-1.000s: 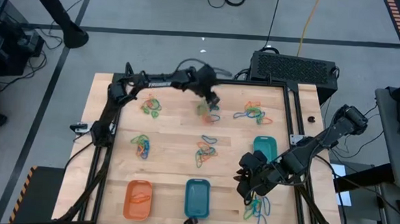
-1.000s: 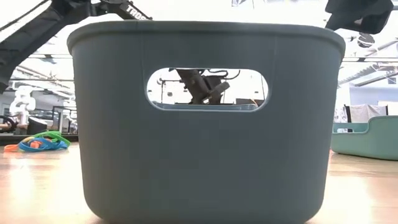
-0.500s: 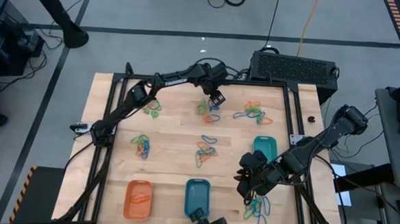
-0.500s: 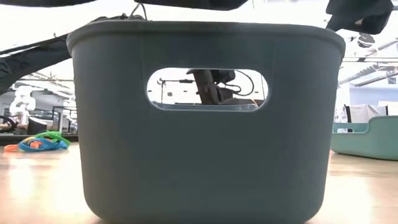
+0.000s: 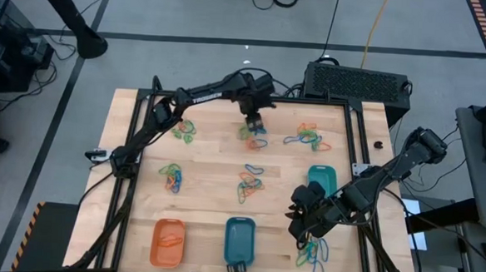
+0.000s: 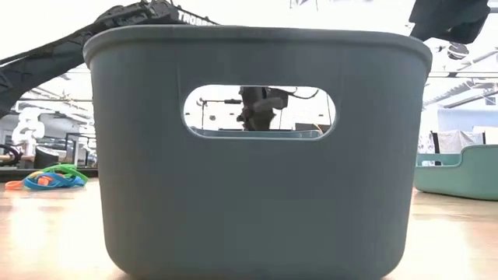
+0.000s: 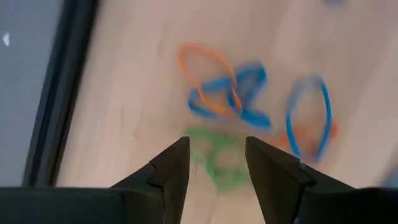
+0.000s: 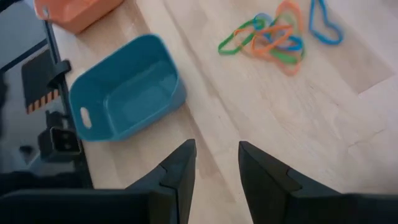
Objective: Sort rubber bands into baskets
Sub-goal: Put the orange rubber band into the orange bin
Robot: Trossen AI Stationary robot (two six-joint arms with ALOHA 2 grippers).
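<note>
Rubber bands lie in loose heaps on the wooden table. My left gripper (image 5: 255, 120) (image 7: 216, 165) hangs open, pointing down, over the far-centre heap (image 5: 255, 137). A green band (image 7: 219, 163) lies on the table below the gap between its fingers, with orange (image 7: 208, 68) and blue (image 7: 239, 99) bands just beyond. My right gripper (image 5: 304, 216) (image 8: 217, 165) hovers open and empty at the near right, beside the blue basket (image 5: 239, 239) (image 8: 124, 93). The orange basket (image 5: 168, 241) stands near left, the teal-green basket (image 5: 322, 178) at the right.
More band heaps lie at far left (image 5: 183, 131), far right (image 5: 305, 139), mid left (image 5: 172, 177), centre (image 5: 250, 185) and near right (image 5: 312, 254). The blue basket's wall (image 6: 257, 179) fills the low view. A black box (image 5: 356, 81) stands behind the far edge.
My left gripper has tipped from a slant to pointing nearly straight down over the far-centre heap, and it has rolled a little. It has stayed over about the same spot. The fingers have stayed open.
</note>
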